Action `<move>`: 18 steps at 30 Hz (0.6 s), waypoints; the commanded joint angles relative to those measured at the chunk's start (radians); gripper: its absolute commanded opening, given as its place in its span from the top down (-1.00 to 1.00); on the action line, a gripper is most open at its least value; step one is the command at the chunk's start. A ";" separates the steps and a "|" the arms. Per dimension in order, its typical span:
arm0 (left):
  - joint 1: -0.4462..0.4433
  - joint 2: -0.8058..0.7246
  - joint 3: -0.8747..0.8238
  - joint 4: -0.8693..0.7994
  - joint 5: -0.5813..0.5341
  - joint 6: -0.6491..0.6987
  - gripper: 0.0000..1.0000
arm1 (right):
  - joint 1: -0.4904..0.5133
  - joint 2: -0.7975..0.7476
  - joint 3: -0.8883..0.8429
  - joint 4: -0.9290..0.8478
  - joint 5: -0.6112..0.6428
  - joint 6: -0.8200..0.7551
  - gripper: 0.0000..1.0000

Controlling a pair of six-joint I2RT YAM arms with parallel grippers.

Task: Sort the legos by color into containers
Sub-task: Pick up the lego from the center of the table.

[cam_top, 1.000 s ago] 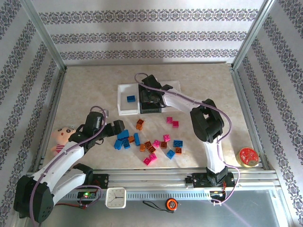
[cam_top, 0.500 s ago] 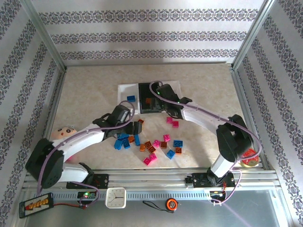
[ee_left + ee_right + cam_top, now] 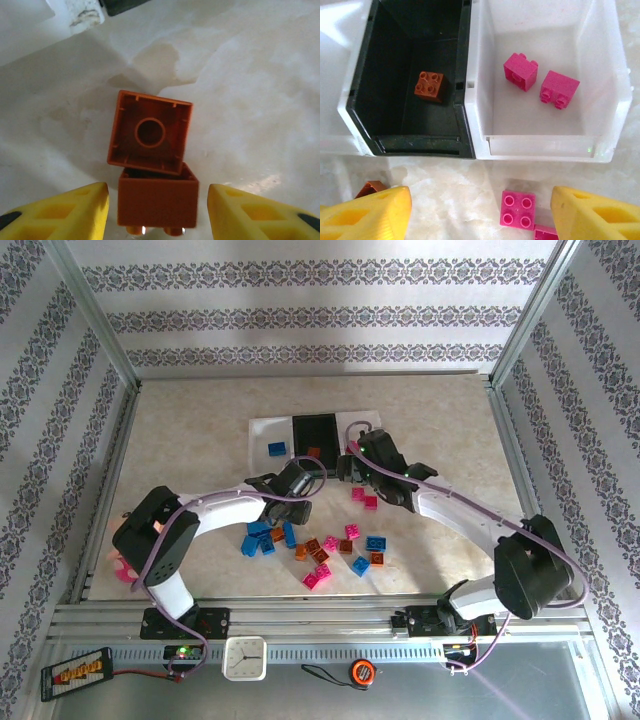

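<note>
Patterned wallpaper is closing in a beige marbled table (image 3: 200,430) on three sides. Near its middle, three containers (image 3: 270,426) are sitting joined in a row. The left white bin (image 3: 262,470) is holding one blue lego (image 3: 276,449). The black bin (image 3: 385,60) is holding one orange lego (image 3: 429,86), and the right white bin (image 3: 540,125) is holding two pink legos (image 3: 520,71). Loose legos (image 3: 315,550) in blue, orange and pink are lying scattered on the table in front of the bins, between the two arms.

The left gripper (image 3: 297,504) is reaching down just in front of the black bin. Its yellow fingers (image 3: 75,212) are standing partly apart on either side of an orange brick (image 3: 157,192), with a gap showing on each side, so nothing is being gripped. A second orange brick (image 3: 150,132) is lying tipped against the first, showing its hollow underside.

The right gripper (image 3: 481,200) is hanging at the near edge of the black and right white bins, jaws wide and empty. A pink brick (image 3: 518,208) is lying on the table between its fingers, with another pink one (image 3: 546,232) just beside it.

A doll (image 3: 125,565) is peeking out beside the left arm, and a clock (image 3: 243,658) is sitting on the front rail.
</note>
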 commanded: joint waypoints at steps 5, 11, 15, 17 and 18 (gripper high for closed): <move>-0.009 0.026 0.016 0.019 -0.033 0.024 0.10 | -0.019 -0.064 -0.038 0.015 0.010 0.004 -0.49; -0.010 -0.044 -0.005 0.013 0.004 0.006 0.43 | -0.029 -0.089 -0.054 0.011 0.015 0.007 -0.49; -0.009 -0.155 0.001 0.013 0.052 -0.010 0.46 | -0.034 -0.106 -0.071 0.011 0.017 0.010 -0.49; 0.002 -0.191 0.044 0.011 0.071 -0.004 0.45 | -0.036 -0.115 -0.085 0.011 0.018 0.015 -0.49; 0.012 -0.189 0.073 0.006 0.083 -0.001 0.45 | -0.035 -0.118 -0.091 0.013 0.018 0.019 -0.49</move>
